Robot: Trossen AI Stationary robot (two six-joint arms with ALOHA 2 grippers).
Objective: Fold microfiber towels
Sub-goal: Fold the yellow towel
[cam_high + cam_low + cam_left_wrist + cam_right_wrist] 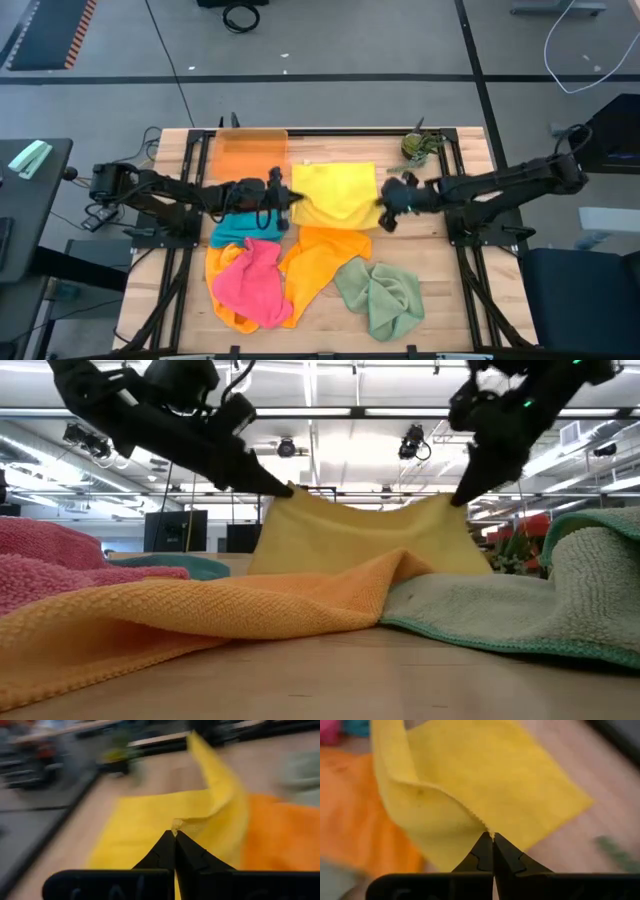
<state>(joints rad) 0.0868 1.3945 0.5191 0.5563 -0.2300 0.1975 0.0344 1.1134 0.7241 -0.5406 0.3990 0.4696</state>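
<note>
Left gripper (296,199) pinches the near left corner of the yellow towel (338,192), lifted off the table (450,270). Right gripper (381,208) pinches the near right corner. Towel sags between them at table centre; orange towel (312,262) lies below it, pink towel (250,283) left, green towel (382,296) right. No readable writing.

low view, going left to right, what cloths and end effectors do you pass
pink towel → left end effector → yellow towel → right end effector → sage green towel; the orange towel spans too much of the front to place.
</note>
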